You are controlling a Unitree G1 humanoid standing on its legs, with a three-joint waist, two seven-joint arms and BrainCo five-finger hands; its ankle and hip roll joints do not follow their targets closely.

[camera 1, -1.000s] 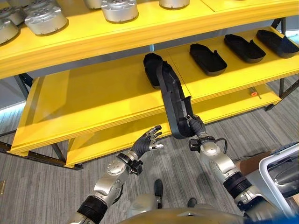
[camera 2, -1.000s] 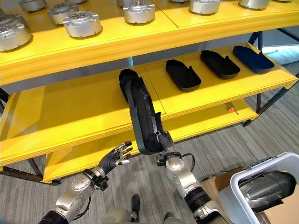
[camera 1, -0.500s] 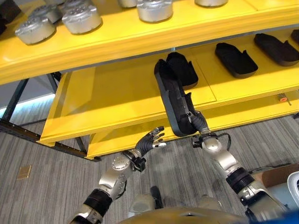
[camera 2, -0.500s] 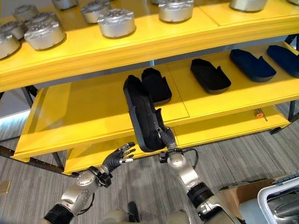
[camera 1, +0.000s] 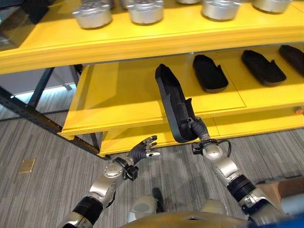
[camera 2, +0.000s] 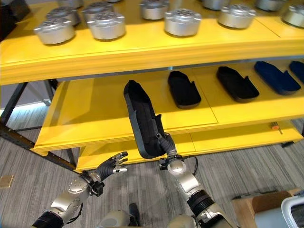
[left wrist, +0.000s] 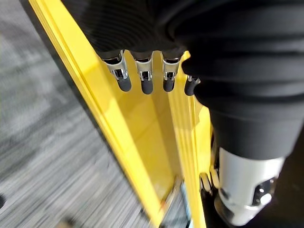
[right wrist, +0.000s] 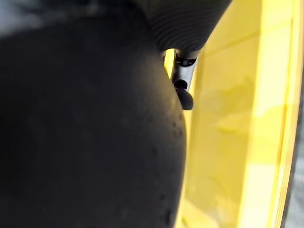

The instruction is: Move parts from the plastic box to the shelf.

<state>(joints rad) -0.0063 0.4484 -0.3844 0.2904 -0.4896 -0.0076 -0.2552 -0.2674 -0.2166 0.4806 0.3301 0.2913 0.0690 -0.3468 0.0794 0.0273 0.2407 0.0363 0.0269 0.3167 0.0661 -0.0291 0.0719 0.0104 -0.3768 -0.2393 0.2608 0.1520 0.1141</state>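
Note:
A long black moulded part (camera 1: 173,107) stands nearly upright in front of the yellow shelf's middle tier (camera 1: 118,99). My right hand (camera 1: 198,131) is shut on its lower end, and in the right wrist view the part (right wrist: 85,128) covers the hand except for one fingertip (right wrist: 183,97). The part's top end reaches over a bare stretch of that tier, left of the nearest black part (camera 1: 210,72) lying there. My left hand (camera 1: 142,151) hangs open and empty below the shelf's front edge, its fingers (left wrist: 142,80) straight.
Three more dark parts (camera 1: 263,66) (camera 2: 278,76) lie further right on the middle tier. Several round silver parts (camera 2: 183,21) stand on the top tier. A dark steel leg (camera 1: 28,111) slants at the shelf's left end. A cardboard box (camera 2: 259,209) sits on the floor at lower right.
The camera has swung left along the shelf. The held part now stands left of the nearest shelved black part instead of over it. My left hand has dropped a little.

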